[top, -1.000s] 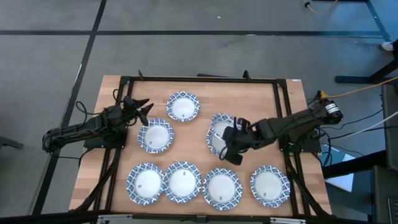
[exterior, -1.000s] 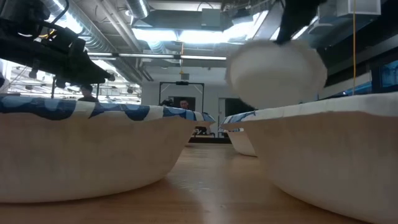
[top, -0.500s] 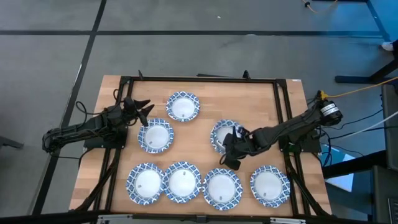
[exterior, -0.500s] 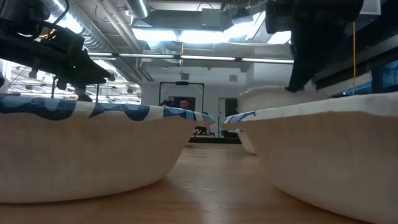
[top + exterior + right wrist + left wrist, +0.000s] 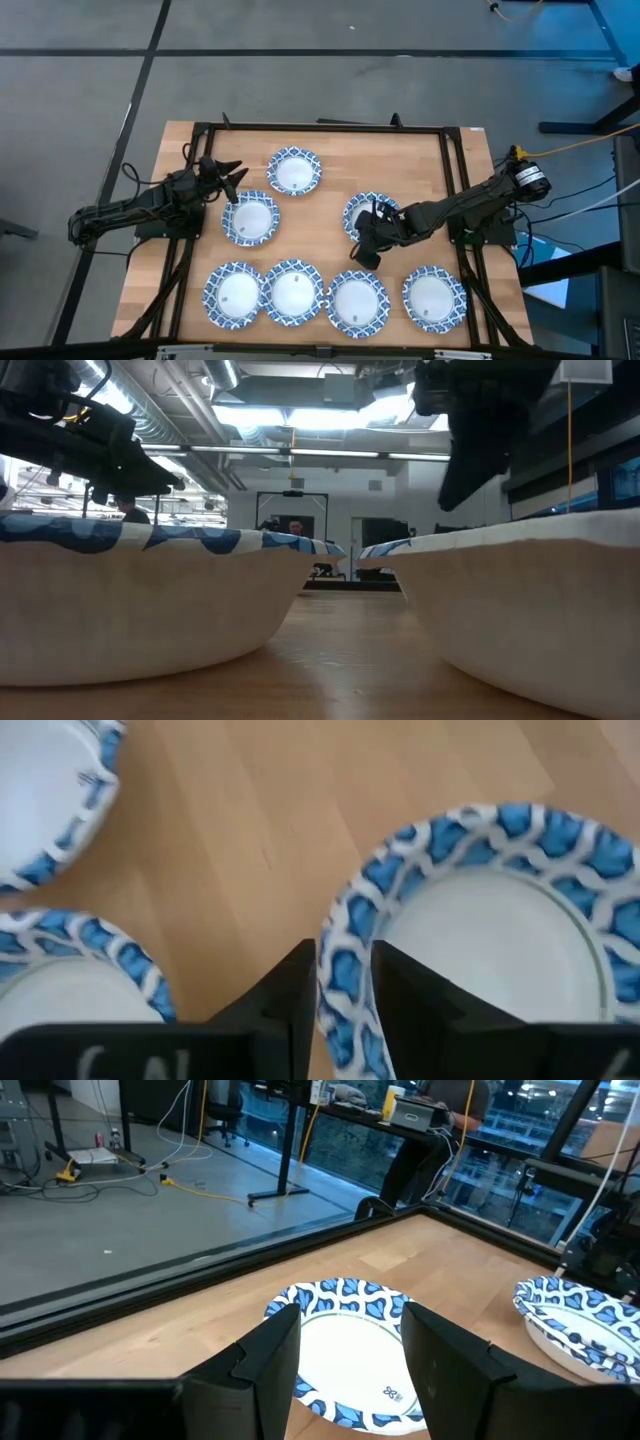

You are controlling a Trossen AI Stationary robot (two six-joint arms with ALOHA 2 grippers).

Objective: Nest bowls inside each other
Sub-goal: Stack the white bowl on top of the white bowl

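Seven blue-and-white rimmed bowls show in the high view. A row of several lies along the near edge, from one bowl (image 5: 235, 295) to another (image 5: 433, 297). Two more (image 5: 294, 171) (image 5: 250, 218) sit on the left. My right gripper (image 5: 365, 246) is opening above the bowl (image 5: 372, 212) at mid-table. My left gripper (image 5: 228, 180) hovers open just left of the bowl (image 5: 345, 1355) below it. In the low view the released bowl is hidden behind a near bowl (image 5: 530, 610). My right gripper hovers part open above the near rim (image 5: 345, 982) of the mid-table bowl (image 5: 490, 935). The fingers slant down from the near side. The bowl lies about level and seems to rest on the table.
Bare wood (image 5: 400, 160) lies at the far right of the table. A black frame rail (image 5: 320, 127) runs round the tabletop. Near-row bowls (image 5: 357, 302) sit close below the right gripper. A person stands in the room beyond (image 5: 295, 530).
My right gripper has come down and drawn slightly toward the near edge. The bowl it has just released was lifted and tilted a second ago. It has sunk out of the low view and now lies level, shifted a little toward the right.
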